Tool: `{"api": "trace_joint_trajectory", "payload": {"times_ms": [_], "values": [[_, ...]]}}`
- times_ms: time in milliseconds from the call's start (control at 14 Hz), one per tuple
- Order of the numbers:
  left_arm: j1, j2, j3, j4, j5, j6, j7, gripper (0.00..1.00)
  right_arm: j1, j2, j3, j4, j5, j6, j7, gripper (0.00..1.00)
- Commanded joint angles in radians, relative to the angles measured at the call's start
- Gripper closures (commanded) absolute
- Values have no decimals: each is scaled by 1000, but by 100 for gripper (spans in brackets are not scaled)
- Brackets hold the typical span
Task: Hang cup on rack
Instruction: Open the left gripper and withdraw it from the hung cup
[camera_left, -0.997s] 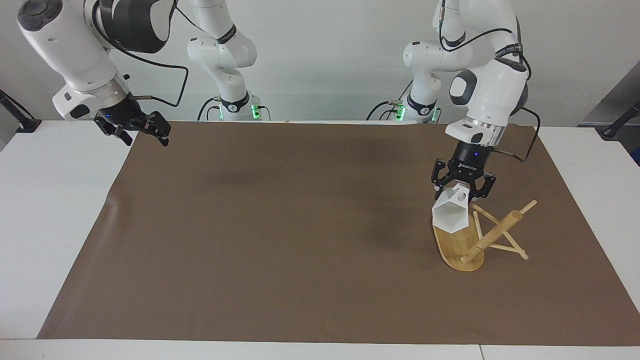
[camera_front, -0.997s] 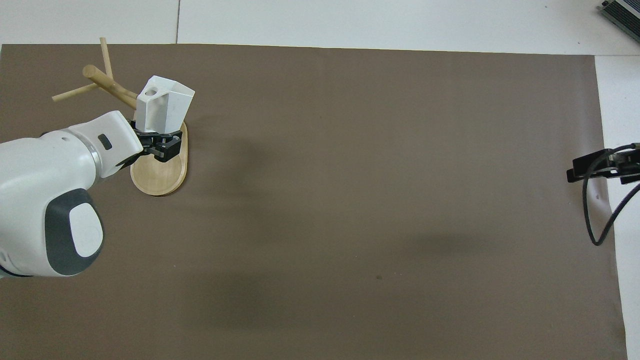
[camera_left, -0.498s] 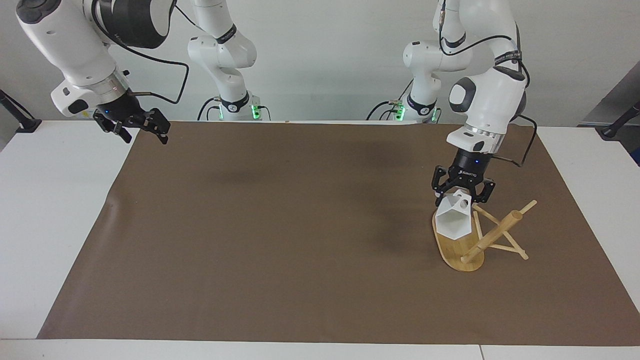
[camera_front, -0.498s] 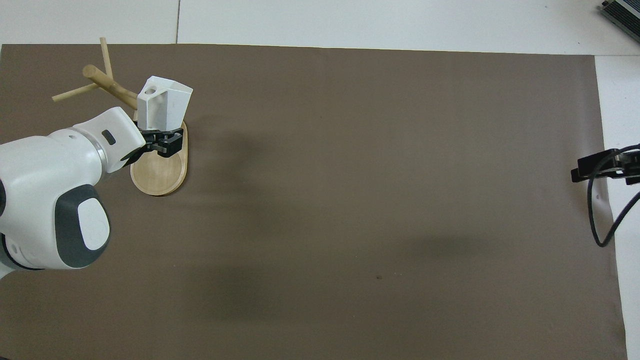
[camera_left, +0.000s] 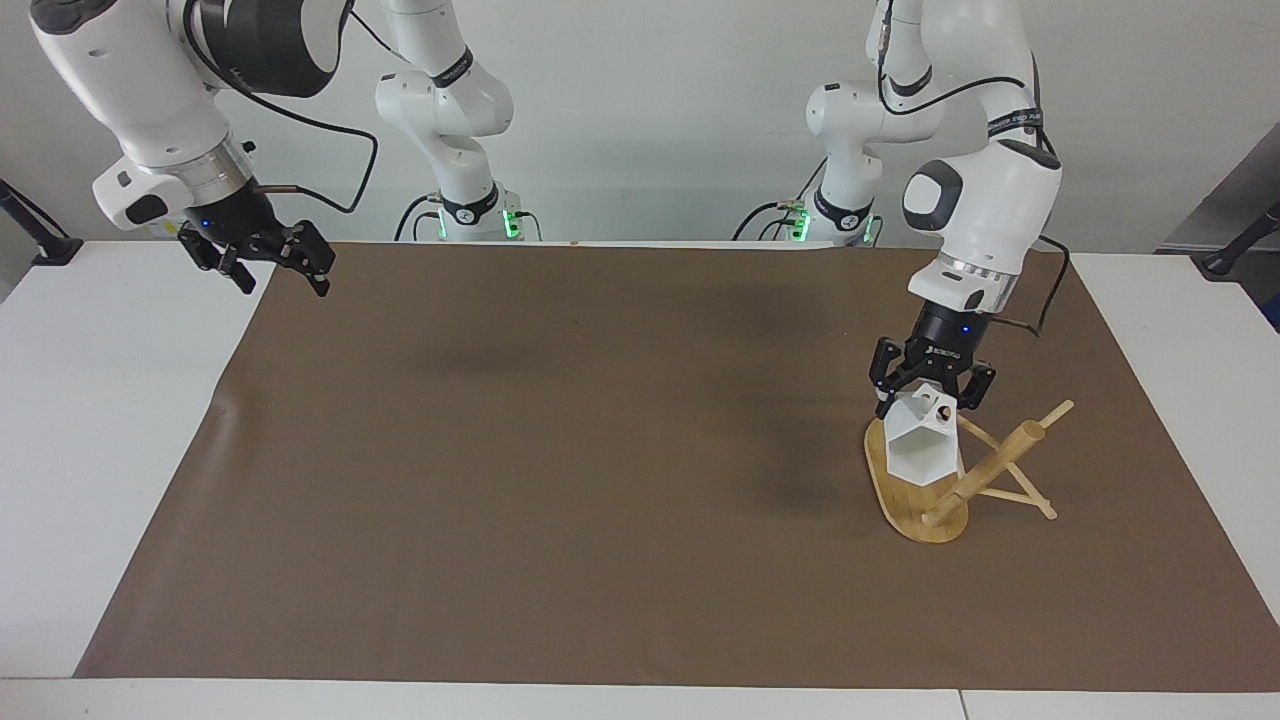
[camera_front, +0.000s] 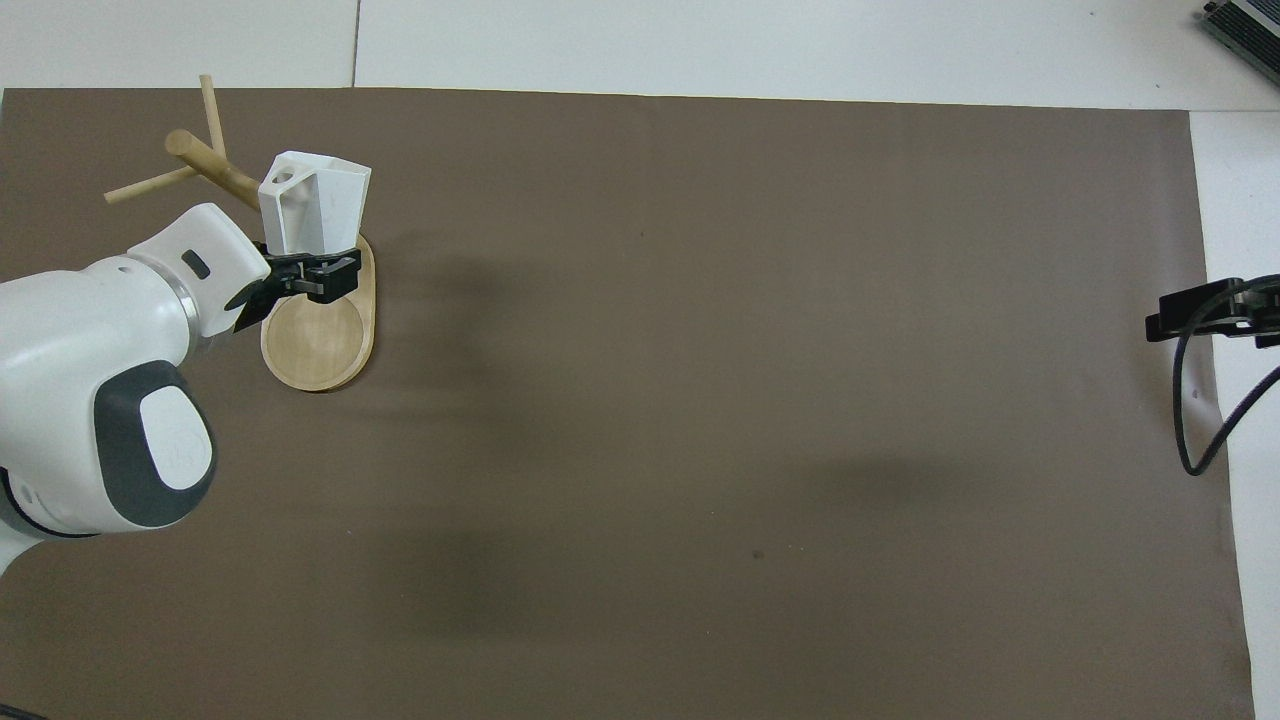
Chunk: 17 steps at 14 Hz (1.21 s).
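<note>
The white faceted cup (camera_left: 920, 447) (camera_front: 318, 203) hangs tipped on its side over the bamboo rack's oval base (camera_left: 900, 503) (camera_front: 318, 348). Its mouth points away from the robots and its pierced handle is on top. My left gripper (camera_left: 930, 396) (camera_front: 305, 272) is shut on the cup at the handle end. The handle's hole sits close to the rack's thin pegs (camera_left: 1000, 492), beside the thick post (camera_left: 992, 467) (camera_front: 212, 163). Whether a peg enters the hole I cannot tell. My right gripper (camera_left: 272, 262) (camera_front: 1208, 318) waits open and empty, raised over the mat's edge at the right arm's end.
A brown mat (camera_left: 560, 470) covers most of the white table (camera_left: 90, 420). A black cable (camera_front: 1195, 420) hangs from the right gripper.
The left gripper has carried the cup lower and closer to the rack's post and pegs, turning it slightly. The right gripper has drifted a little toward the table's edge.
</note>
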<state>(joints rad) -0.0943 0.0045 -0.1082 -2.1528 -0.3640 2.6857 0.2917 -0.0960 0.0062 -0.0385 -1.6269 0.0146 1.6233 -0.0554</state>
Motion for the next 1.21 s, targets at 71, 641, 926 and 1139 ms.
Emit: {"api": "trace_joint_trajectory", "payload": {"times_ms": [71, 641, 926, 1139], "values": [[8, 14, -7, 10, -27, 20, -19, 100, -7, -11, 11, -17, -4, 18, 52, 0], [16, 34, -7, 25, -70, 29, -106, 100, -2, -6, 11, -16, -15, 124, 40, 0], [15, 35, -7, 27, -136, 26, -123, 100, -1, -6, 9, -16, -13, 122, 48, 0], [13, 34, -7, 25, -174, 22, -170, 100, -1, -8, 11, -16, -12, 118, 48, 0]]}}
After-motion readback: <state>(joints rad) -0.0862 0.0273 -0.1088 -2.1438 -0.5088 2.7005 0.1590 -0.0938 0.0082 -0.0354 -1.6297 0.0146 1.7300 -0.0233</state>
